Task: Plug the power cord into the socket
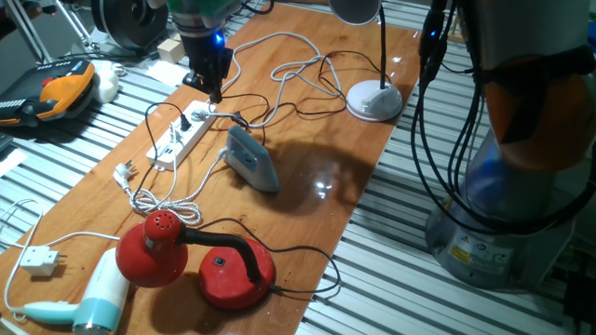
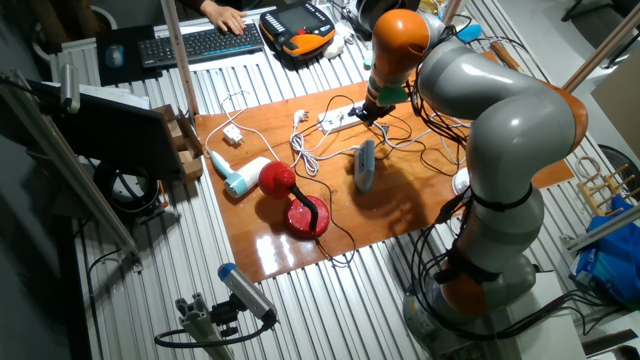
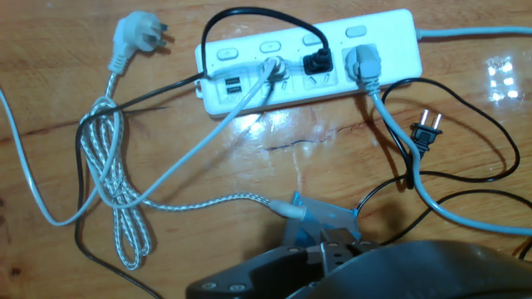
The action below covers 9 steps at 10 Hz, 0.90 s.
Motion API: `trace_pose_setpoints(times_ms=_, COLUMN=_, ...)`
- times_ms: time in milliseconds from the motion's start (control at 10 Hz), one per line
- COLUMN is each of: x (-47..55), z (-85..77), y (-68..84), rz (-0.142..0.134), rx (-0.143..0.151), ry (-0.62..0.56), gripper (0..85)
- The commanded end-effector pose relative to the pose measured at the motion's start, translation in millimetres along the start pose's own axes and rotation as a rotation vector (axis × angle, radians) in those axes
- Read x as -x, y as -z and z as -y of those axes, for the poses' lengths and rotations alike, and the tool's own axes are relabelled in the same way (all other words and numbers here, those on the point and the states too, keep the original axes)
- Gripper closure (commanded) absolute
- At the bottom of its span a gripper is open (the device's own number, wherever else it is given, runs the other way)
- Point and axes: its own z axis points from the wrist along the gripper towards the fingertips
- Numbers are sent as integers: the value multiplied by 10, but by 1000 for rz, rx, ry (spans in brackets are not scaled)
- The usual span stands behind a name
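The socket is a long white power strip [image 1: 179, 138] [image 2: 340, 118] [image 3: 382, 33]. Three of its outlets hold plugs: a white one, a black one [image 3: 317, 62] and a grey one. The power cord's small black two-prong plug [image 3: 426, 126] lies loose on the wood, just off the strip's cable end, with its thin black cable looping away. My gripper [image 1: 215, 93] [image 2: 372, 108] hangs over the strip's far end and holds nothing that I can see. Its fingers look like one dark taper, and they are shut.
A blue iron [image 1: 251, 158] [image 3: 320, 218] lies beside the strip. The white-grey braided cord's plug [image 3: 133, 33] lies loose at the strip's other end. A red lamp [image 1: 223, 270], a hair dryer [image 1: 98, 298], a square white plug [image 1: 39, 261] and a white lamp base [image 1: 374, 100] share the board.
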Motion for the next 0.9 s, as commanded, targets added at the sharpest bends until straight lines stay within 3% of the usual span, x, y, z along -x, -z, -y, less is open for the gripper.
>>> trace_pose_setpoints(times_ms=0, x=-5, z=12, y=-15, rz=1, rx=3, ry=-1, gripper=850)
trace_pose_setpoints(times_ms=800, x=-13, z=42, y=-41, rz=8, rx=13, ry=-12, gripper=850)
